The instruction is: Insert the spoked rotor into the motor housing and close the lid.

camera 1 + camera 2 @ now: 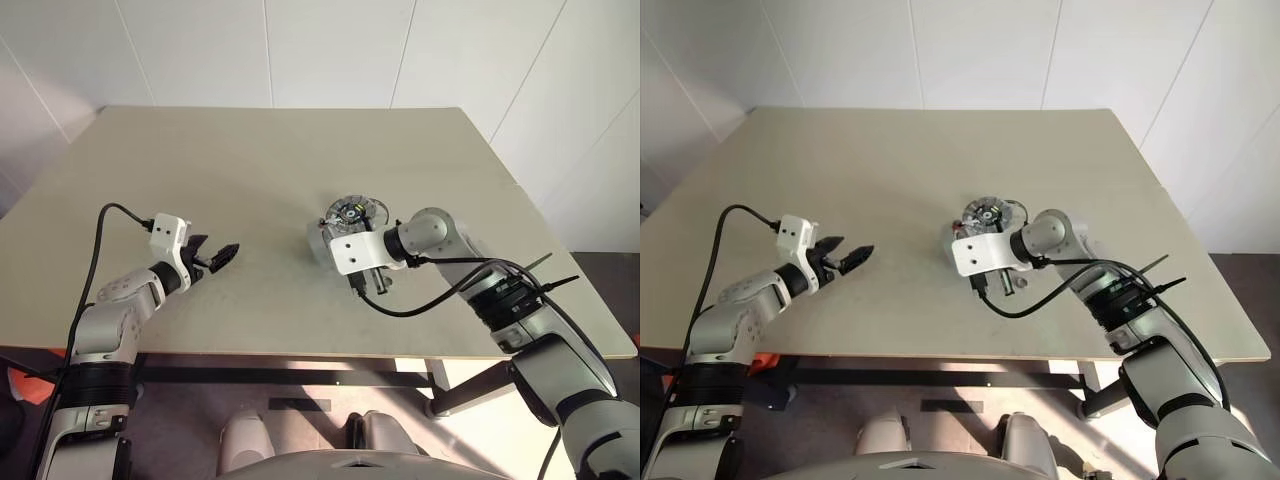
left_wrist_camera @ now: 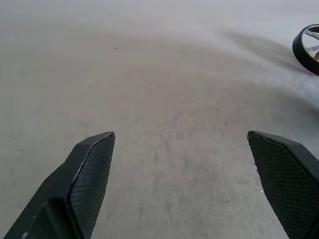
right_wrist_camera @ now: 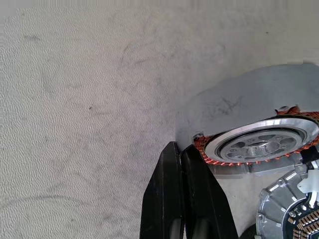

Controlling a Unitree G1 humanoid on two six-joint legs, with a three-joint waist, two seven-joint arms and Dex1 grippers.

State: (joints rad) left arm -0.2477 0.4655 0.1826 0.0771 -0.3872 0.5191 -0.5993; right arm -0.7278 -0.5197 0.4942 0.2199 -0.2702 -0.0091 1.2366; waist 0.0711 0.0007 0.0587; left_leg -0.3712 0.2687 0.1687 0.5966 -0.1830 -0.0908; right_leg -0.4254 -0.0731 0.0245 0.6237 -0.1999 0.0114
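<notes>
Left gripper (image 1: 215,256) spread wide and empty over table (image 1: 250,170), right gripper (image 3: 185,199) pressed closed, nothing held, beside motor housing (image 3: 249,107), lid (image 3: 284,209) adjacent.

Table (image 1: 250,180): pale beige, square top, lightly scuffed surface | Wall (image 1: 330,50): white panels with thin seams, behind the table's far edge

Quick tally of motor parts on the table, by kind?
motor housing with copper windings: 1
lid, grey ribbed disc: 1
spoked rotor, dark rim, shiny inside: 1
Total: 3
</notes>
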